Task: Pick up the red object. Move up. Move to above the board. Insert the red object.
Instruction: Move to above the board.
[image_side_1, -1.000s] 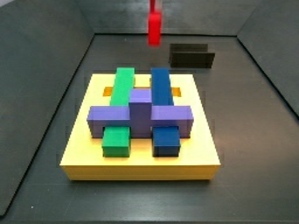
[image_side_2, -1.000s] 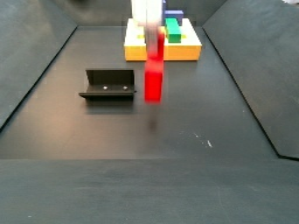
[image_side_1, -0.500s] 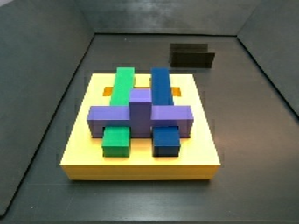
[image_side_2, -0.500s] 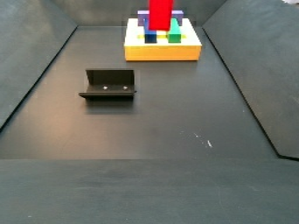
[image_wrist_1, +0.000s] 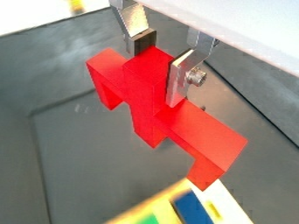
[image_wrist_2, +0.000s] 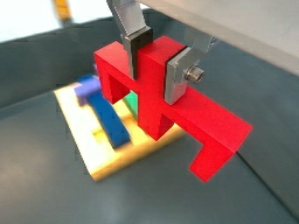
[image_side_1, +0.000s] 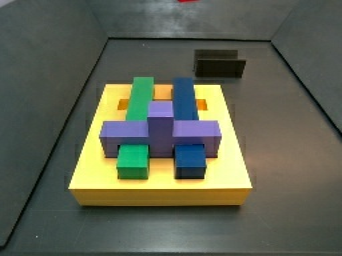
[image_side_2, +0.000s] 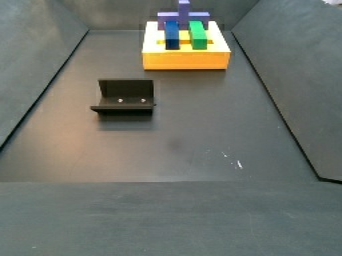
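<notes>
My gripper (image_wrist_1: 162, 63) is shut on the red object (image_wrist_1: 176, 122), its two silver fingers clamped on the centre stub. Both wrist views show this; in a wrist view the gripper (image_wrist_2: 155, 66) holds the red object (image_wrist_2: 198, 122) high above the floor, with the yellow board (image_wrist_2: 105, 153) below and to one side. A corner of the board (image_wrist_1: 140, 217) also shows in a wrist view. In both side views the board (image_side_1: 160, 190) (image_side_2: 187, 60) lies on the floor. In a side view only a red sliver (image_side_1: 191, 1) shows at the top edge; the gripper itself is out of both side views.
A green block (image_side_1: 140, 95), a blue block (image_side_1: 183, 95) and a purple cross block (image_side_1: 160, 130) sit on the board. The dark fixture (image_side_1: 221, 65) (image_side_2: 126, 97) stands on the floor away from the board. Dark sloping walls enclose the floor.
The gripper has risen with the red object, which was only partly in view in one side view a second ago and now has almost left both.
</notes>
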